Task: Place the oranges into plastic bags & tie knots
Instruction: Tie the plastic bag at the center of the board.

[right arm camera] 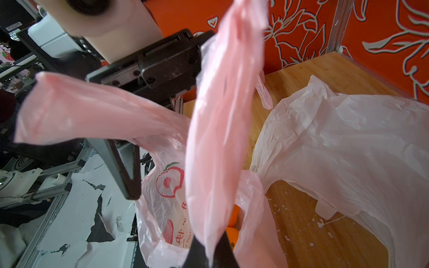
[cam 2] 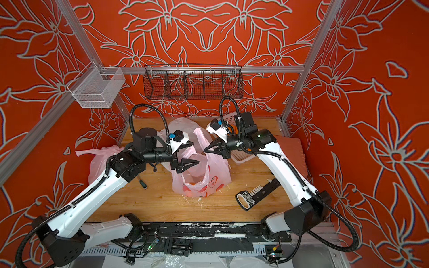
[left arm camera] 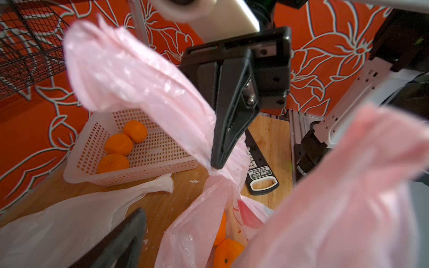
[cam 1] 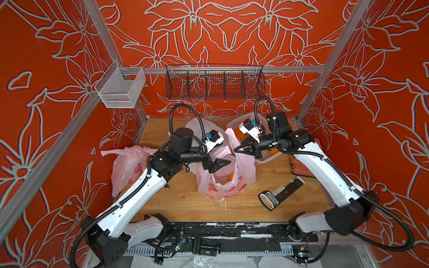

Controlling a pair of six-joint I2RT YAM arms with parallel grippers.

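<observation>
Your right fingers [cam 1: 238, 148] pinch a handle [cam 1: 230, 137] of the pink bag [cam 1: 246, 169], likely lifting it so the mouth gapes. Left fingers [cam 1: 220, 164] hang wide above — oranges [left arm camera: 228, 253] inside, mid-counter, three more in the basket [left arm camera: 130, 178].

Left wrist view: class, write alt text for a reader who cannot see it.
The right gripper is shut on a pink bag handle, held up over the pink bag, which has oranges inside. Beyond it, a perforated basket holds three more oranges; a white bag lies nearby.
</observation>
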